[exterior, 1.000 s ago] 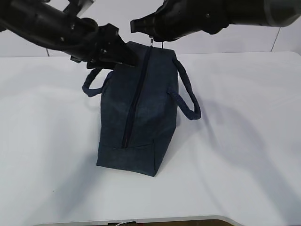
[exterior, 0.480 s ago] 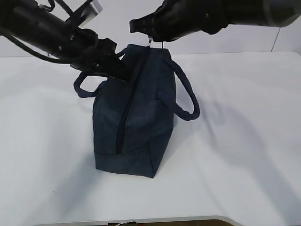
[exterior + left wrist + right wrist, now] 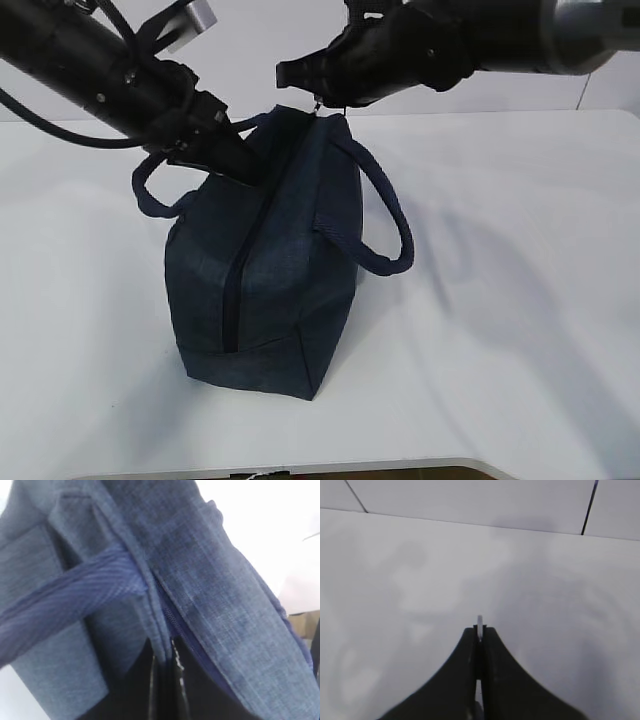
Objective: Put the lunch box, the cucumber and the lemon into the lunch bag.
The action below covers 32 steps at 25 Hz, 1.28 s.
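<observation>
Now your right jaws [image 3: 318,97] pinch the ring pull at twelve o'clock of the lunch bag [image 3: 265,270]; left jaws [image 3: 243,160] clamp fabric beside the zipper [image 3: 243,268], running toward six.

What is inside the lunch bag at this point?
Nothing inside shows. The lunch bag stands on the table with its zipper closed along the visible length, so the fabric covers the interior. No lunch box, cucumber or lemon is visible in any view.
</observation>
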Motion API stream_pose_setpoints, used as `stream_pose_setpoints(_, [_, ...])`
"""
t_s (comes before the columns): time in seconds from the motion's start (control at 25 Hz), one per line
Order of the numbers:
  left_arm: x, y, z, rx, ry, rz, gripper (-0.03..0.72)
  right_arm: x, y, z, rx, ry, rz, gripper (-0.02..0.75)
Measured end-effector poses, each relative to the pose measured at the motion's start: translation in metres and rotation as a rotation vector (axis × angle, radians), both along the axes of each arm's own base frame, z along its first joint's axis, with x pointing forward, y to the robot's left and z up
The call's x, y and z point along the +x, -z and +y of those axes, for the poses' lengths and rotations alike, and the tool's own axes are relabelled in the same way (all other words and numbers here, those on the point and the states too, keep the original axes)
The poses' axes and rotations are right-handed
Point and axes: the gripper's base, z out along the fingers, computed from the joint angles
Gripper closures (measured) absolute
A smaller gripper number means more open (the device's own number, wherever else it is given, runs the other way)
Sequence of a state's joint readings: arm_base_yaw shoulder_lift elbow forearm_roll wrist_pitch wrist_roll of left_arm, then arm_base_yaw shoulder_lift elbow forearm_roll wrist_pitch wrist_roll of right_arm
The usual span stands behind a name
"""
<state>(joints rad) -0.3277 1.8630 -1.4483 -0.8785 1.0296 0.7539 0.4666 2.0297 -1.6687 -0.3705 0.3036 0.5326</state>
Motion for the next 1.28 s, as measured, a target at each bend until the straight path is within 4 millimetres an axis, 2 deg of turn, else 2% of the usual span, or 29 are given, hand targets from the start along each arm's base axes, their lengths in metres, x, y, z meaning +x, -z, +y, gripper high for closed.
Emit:
stream_pose_setpoints(0.36, [-0.002, 0.0, 0.001, 0.016, 0.024, -0.003, 0.703, 0.011, 0.029, -0.002, -0.019, 0.016, 0.052, 0.734])
stream_pose_setpoints(0.72, [-0.001, 0.001, 0.002, 0.033, 0.024, -0.014, 0.703, 0.017, 0.045, -0.001, -0.005, 0.024, 0.075, 0.733])
stream_pose_setpoints(1.0, [-0.001, 0.002, 0.002, 0.037, 0.03, -0.011, 0.703, 0.014, 0.044, -0.003, 0.011, 0.052, 0.12, 0.733])
stream_pose_setpoints(1.2, [-0.003, 0.002, 0.002, 0.036, 0.034, 0.01, 0.696, 0.007, 0.028, -0.011, -0.02, 0.07, 0.158, 0.733])
stream_pose_setpoints(1.28, [-0.003, 0.002, 0.002, 0.034, 0.018, 0.023, 0.66, 0.005, 0.022, -0.014, -0.027, 0.075, 0.163, 0.733])
